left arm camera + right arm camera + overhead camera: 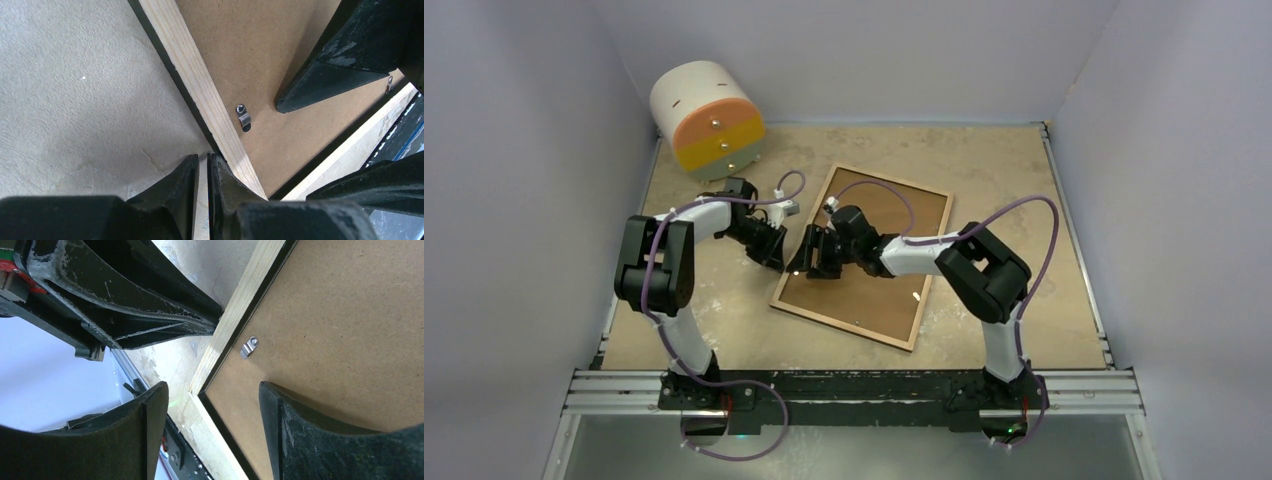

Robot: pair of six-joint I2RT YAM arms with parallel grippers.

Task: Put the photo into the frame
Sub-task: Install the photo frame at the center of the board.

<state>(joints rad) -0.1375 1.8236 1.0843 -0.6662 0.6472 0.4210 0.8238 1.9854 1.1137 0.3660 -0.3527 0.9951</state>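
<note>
- While the frame [854, 327] lies back-up on the table [984, 160], brown backing [874, 300] showing, its long axis runs near-left to far-right.
- L gripper [203, 157]: jaws all but pressed together, tips vs. the rim's outer edge by a corner. Can't tell if they're pinching anything.
- R gripper [212, 390]: jaws spread, straddling that corner, one finger over the backing, the other off the rim.

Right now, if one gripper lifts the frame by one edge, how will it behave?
Probably stiff: the frame has a wooden rim and a flat backing panel held by metal clips. It is wide and flat, so lifted by one edge it would likely tilt. Its front faces down, hiding any glass; treat it as fragile.
</note>
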